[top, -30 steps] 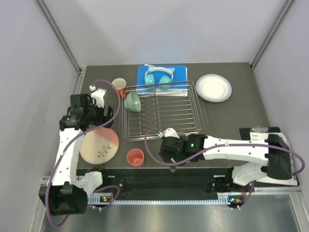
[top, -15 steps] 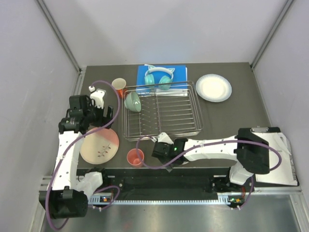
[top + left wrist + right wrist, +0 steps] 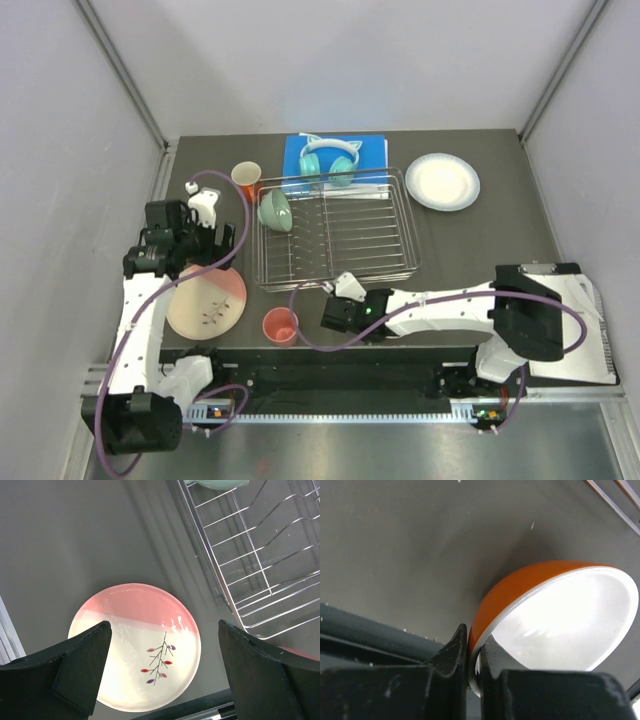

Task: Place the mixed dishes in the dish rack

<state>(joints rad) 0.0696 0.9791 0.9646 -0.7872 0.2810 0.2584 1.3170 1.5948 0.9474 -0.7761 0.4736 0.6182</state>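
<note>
At the near edge of the surface, the orange item with a white inside is now clamped at the rim by the right fingers, which were spread 1 second ago, so lifting to the dish rack is judged possible. The left fingers are spread.

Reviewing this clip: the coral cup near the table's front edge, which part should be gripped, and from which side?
Probably the thin rim wall, from the right arm's side, one jaw inside and one outside. The coral cup stands upright, mouth open upward, leaving that wall exposed; the right gripper is pinched on another item's rim this way.
</note>
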